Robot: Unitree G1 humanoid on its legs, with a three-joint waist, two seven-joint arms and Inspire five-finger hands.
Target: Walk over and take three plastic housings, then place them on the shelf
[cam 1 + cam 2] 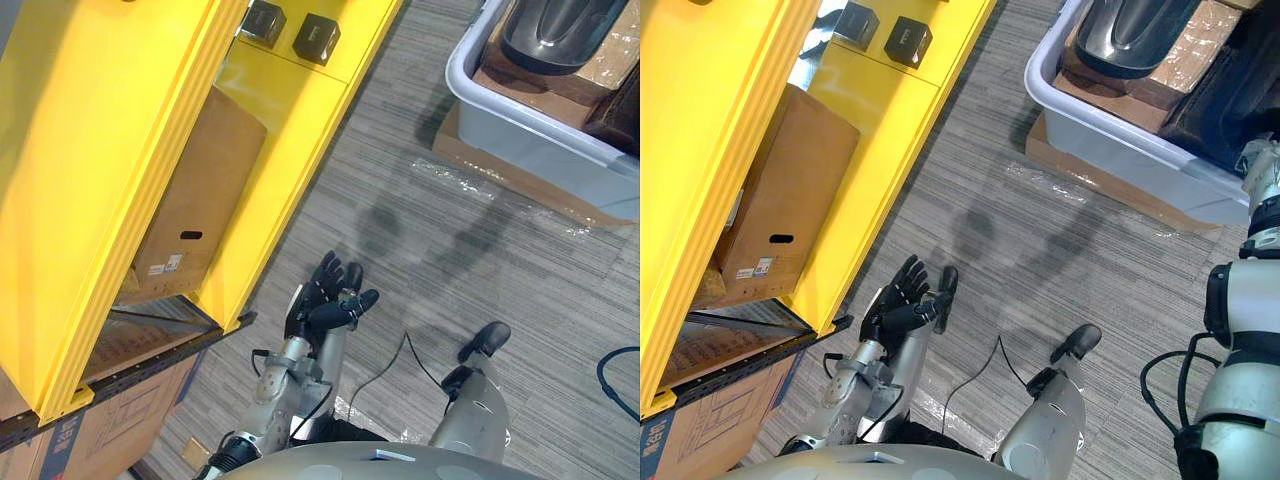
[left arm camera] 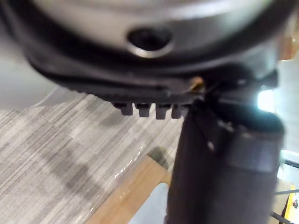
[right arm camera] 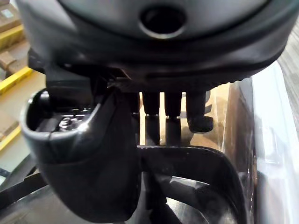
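Things counted beside the shelf

One yellow shelf (image 1: 90, 150), two small black blocks (image 1: 263, 20) (image 1: 316, 38) on it, several cardboard boxes (image 1: 195, 195) (image 1: 110, 430), one grey bin (image 1: 530, 140), one glossy dark housing (image 1: 560, 30) inside; further housings cannot be counted.

Shelf (image 1: 110, 150) was glossy yellow painted metal; box (image 1: 200, 190), matt brown cardboard; floor (image 1: 420, 260), rough grey woven carpet; bin (image 1: 520, 130), smooth pale plastic, holding a glossy dark plastic housing (image 1: 560, 30).
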